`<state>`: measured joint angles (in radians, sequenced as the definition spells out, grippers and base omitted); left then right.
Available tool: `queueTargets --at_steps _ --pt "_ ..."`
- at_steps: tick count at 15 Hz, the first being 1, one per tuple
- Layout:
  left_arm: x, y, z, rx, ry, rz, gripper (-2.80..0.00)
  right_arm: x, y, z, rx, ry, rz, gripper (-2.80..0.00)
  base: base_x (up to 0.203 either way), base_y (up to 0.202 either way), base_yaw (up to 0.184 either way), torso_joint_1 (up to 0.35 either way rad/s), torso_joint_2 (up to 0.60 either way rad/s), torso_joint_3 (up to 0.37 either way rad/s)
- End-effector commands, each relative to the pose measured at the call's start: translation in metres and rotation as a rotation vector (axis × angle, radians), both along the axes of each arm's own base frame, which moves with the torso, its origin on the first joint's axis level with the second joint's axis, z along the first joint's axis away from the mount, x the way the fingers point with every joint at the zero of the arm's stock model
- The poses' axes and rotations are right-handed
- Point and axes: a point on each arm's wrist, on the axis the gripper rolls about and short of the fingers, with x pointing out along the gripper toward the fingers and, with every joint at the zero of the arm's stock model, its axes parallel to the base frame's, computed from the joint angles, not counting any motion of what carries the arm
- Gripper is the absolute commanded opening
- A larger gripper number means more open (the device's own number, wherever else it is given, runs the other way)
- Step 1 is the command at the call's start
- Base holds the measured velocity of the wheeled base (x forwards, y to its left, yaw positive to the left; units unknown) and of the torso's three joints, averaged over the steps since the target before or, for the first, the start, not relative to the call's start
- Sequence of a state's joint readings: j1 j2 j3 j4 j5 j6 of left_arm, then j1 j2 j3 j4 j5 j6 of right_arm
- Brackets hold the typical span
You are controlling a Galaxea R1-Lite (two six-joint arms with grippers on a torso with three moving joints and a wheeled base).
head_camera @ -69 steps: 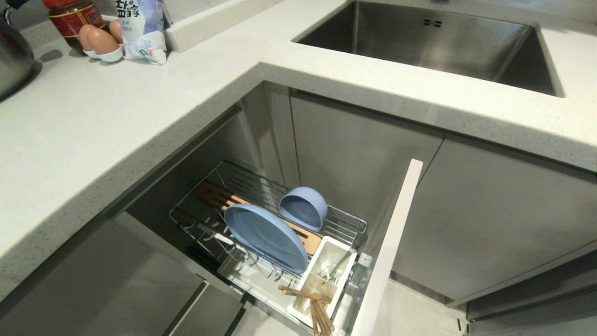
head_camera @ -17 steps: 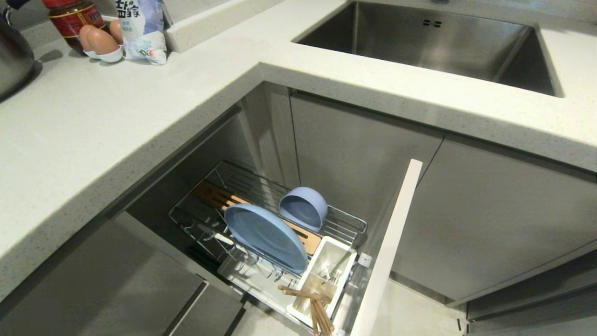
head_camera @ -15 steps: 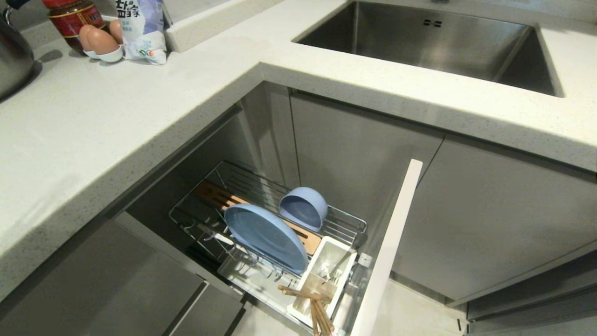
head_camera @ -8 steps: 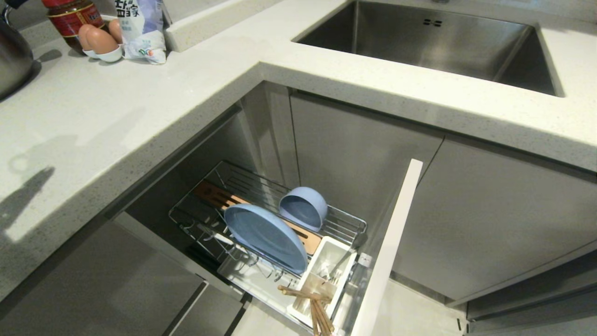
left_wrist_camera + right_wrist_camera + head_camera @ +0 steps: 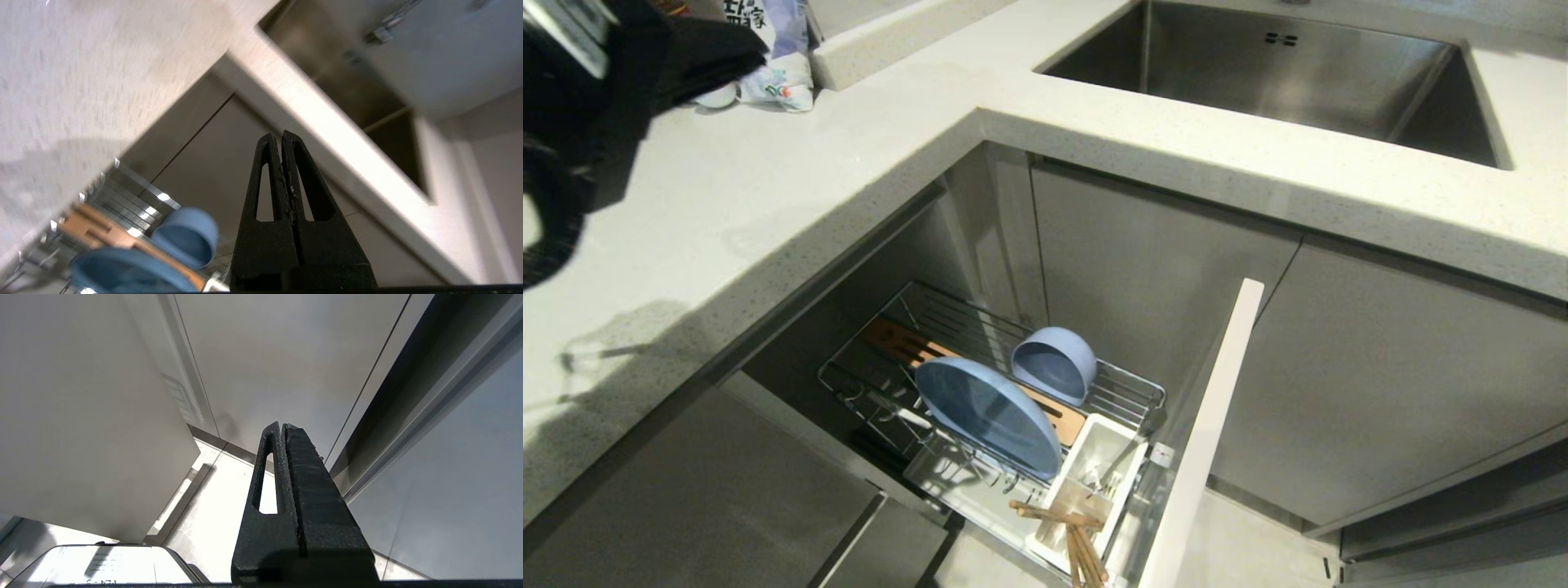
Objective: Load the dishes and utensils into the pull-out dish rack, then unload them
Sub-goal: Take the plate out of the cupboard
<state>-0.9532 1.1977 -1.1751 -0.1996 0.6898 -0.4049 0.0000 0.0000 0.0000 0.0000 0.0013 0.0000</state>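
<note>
Hovering over the counter, left claw (image 5: pixel 282 136) pressed closed, empty

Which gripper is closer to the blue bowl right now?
Left. The left gripper is shut, above the counter up-left of the bowl, with the bowl in its wrist view. The right gripper is shut, facing cabinet fronts and floor; no bowl in its view.

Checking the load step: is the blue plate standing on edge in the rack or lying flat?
On edge, tilted: the plate leans in the rack's wire slots, face toward the camera.
</note>
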Motion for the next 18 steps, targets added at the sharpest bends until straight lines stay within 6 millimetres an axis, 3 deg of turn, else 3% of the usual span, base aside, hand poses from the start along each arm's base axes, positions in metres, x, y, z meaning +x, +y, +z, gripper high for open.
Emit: queueTargets --at_steps 1,5,10,13,18 --pt "0.010 -0.038 -0.020 0.081 0.074 0.052 -2.80 0.000 0.000 0.000 0.000 0.000 0.000 -2.80 0.000 0.000 0.000 0.000 0.00 0.000" --pt "0.005 -0.068 -0.038 0.138 0.120 0.004 -2.80 0.000 0.000 0.000 0.000 0.000 0.000 -2.80 0.000 0.000 0.000 0.000 0.00 0.000" --pt "-0.003 -0.095 -0.048 0.077 0.185 -0.013 -2.80 0.000 0.000 0.000 0.000 0.000 0.000 -2.80 0.000 0.000 0.000 0.000 0.00 0.000" --pt "-0.003 -0.113 -0.060 0.075 0.260 0.062 -2.80 0.000 0.000 0.000 0.000 0.000 0.000 -2.80 0.000 0.000 0.000 0.000 0.00 0.000" --pt "0.001 -0.120 -0.070 0.097 0.290 0.184 -2.80 0.000 0.000 0.000 0.000 0.000 0.000 -2.80 0.000 0.000 0.000 0.000 0.00 0.000"
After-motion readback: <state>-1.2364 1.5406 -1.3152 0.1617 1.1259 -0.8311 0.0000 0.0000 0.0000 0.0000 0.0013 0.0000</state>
